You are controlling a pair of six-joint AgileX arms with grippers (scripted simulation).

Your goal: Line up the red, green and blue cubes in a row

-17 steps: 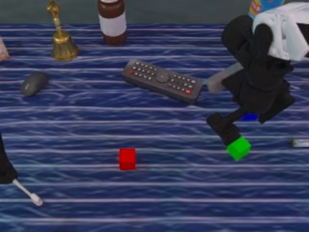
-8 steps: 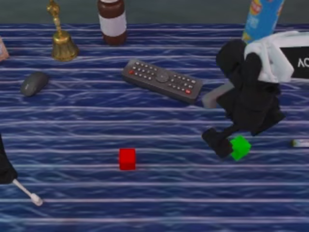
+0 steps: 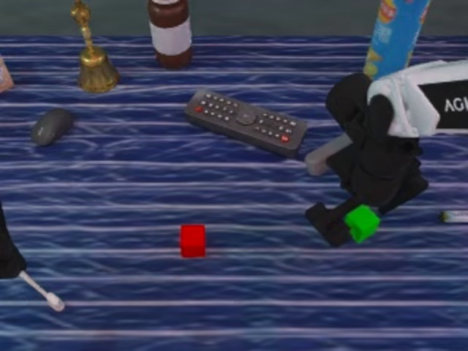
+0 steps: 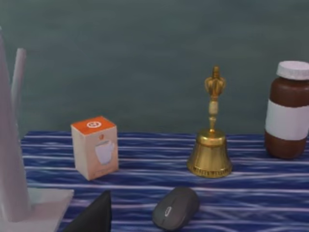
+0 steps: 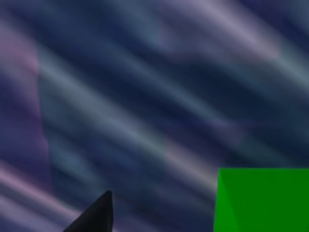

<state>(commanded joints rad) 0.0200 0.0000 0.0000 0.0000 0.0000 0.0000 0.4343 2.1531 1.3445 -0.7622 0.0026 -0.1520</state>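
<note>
The green cube (image 3: 363,223) rests on the blue striped cloth at the right. My right gripper (image 3: 351,219) is down at it and open. One black finger (image 3: 330,223) stands just left of the cube; the other is hidden under the arm. In the right wrist view a strip of cloth separates the fingertip (image 5: 101,215) from the green cube (image 5: 263,200). The red cube (image 3: 193,240) lies alone near the middle. The blue cube is hidden beneath the right arm. My left gripper (image 3: 7,256) is parked at the left edge, open.
A remote control (image 3: 245,121) lies behind the cubes. At the back stand a gold bell (image 3: 95,66), a brown jar (image 3: 170,33) and a blue tube (image 3: 395,36). A mouse (image 3: 51,126) sits at the left.
The right arm swung and dropped toward the green cube, its finger shifting to the cube's left side. The arm now covers the blue cube. Neither the green nor the red cube has moved.
</note>
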